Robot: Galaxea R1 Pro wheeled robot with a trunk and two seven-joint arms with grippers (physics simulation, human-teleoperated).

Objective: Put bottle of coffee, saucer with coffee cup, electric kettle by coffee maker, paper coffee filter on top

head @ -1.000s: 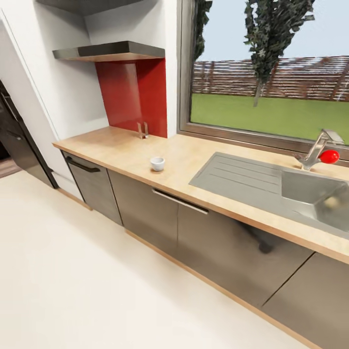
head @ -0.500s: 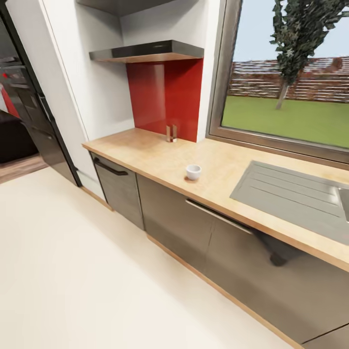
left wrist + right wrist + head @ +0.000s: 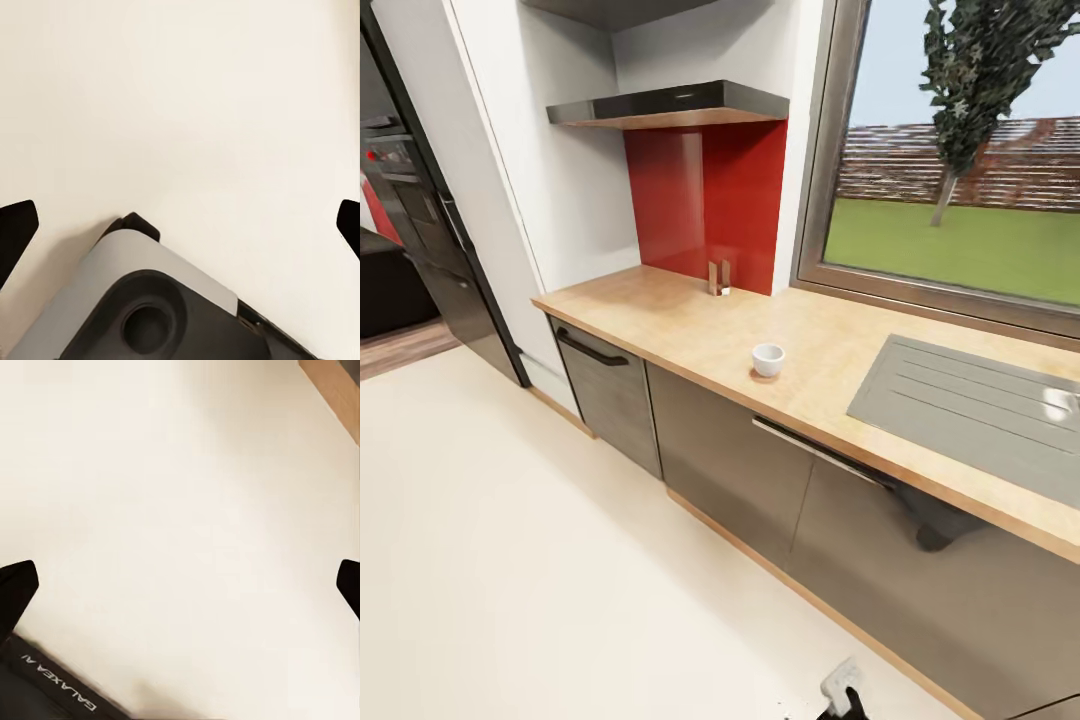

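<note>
A small white coffee cup [image 3: 768,358] stands upright on the pale wood-look countertop [image 3: 660,315], left of the steel sink's drainboard [image 3: 970,400]. The dark kitchen shelf [image 3: 670,103] hangs above the red backsplash, and its upper face is hidden from here. My left gripper [image 3: 180,225] is open over the cream floor, its dark fingertips [image 3: 15,225] spread to the frame's edges. My right gripper [image 3: 180,585] is open too, with nothing between its fingertips [image 3: 16,585]. The coffee maker, bottle of coffee, paper coffee filter, saucer and electric kettle are out of view.
Glossy dark cabinets [image 3: 730,450] run under the worktop. A small metal item [image 3: 718,277] stands against the red backsplash [image 3: 700,195]. A tall black appliance column [image 3: 420,220] rises at the left. A window [image 3: 960,200] is above the sink. The robot's base [image 3: 150,307] lies below the left gripper.
The head view has swung left along the counter, so the faucet and sink basin have left the picture. The cup stays where it was on the worktop.
</note>
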